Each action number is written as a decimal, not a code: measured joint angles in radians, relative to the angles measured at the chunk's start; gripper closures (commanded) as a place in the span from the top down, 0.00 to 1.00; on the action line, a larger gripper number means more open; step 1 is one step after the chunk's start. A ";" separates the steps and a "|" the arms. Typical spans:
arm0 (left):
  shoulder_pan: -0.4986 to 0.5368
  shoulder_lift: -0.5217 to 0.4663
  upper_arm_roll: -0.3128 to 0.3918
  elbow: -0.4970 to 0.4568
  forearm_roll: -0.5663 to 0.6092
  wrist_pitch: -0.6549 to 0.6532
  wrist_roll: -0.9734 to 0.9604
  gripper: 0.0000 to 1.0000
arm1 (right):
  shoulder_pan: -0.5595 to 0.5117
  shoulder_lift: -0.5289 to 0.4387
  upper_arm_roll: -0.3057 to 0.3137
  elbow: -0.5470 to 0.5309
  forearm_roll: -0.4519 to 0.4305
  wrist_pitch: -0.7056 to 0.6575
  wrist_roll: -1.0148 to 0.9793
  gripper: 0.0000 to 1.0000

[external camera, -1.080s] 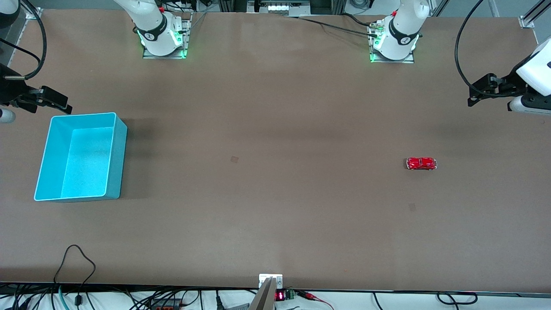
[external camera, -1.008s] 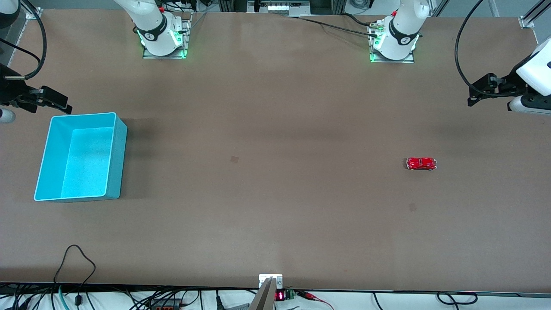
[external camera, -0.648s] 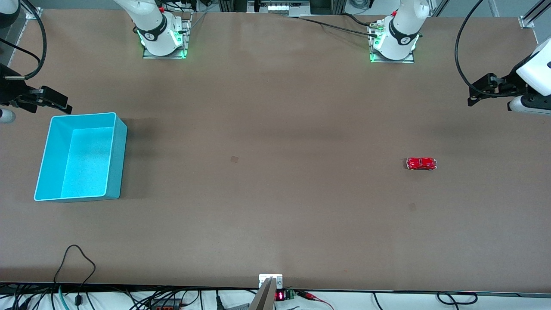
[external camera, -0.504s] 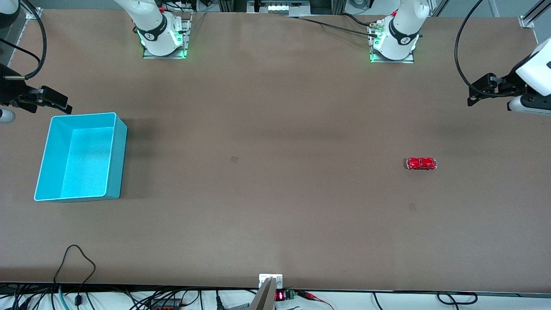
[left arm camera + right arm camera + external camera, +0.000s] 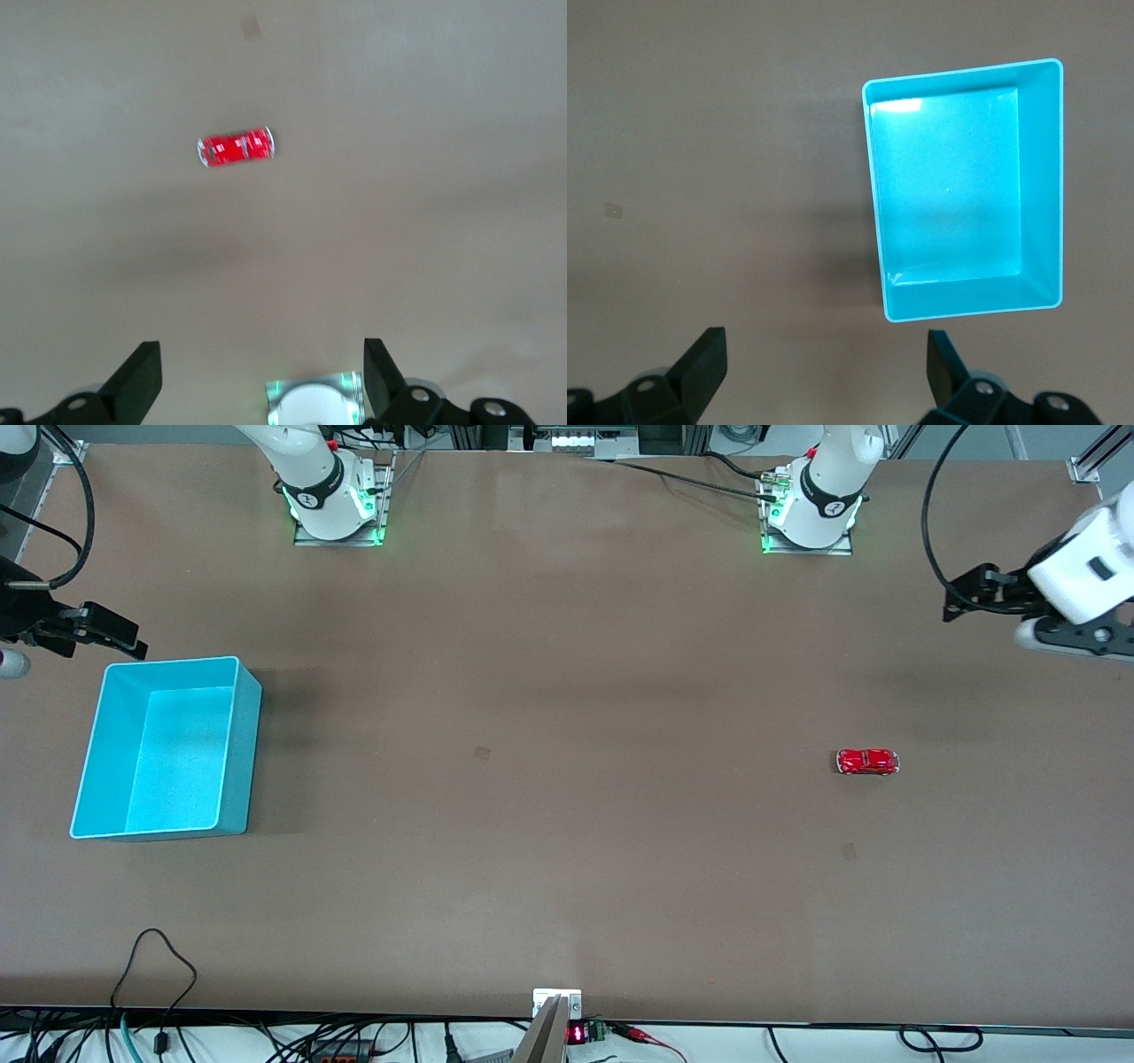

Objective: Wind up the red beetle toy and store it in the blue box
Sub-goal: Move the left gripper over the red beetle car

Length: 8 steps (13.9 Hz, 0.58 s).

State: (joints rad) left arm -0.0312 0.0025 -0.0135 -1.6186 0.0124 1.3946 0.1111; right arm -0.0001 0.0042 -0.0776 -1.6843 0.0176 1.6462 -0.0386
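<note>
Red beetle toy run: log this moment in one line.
red beetle toy: on table, untouched | blue box: empty | left gripper: open, above table | right gripper: open, waiting beside box

Red beetle toy (image 5: 235,148) below spread left claw (image 5: 261,376)

Red beetle toy (image 5: 235,149) motion-blurred.
</note>
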 measured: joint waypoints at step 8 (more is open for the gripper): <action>0.039 0.049 -0.001 -0.083 0.003 0.097 0.346 1.00 | 0.000 0.000 0.000 0.000 0.000 0.000 0.000 1.00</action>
State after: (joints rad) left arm 0.0082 0.0519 -0.0141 -1.7017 0.0157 1.4916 0.4572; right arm -0.0001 0.0042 -0.0779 -1.6843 0.0176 1.6461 -0.0383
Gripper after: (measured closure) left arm 0.000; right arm 0.000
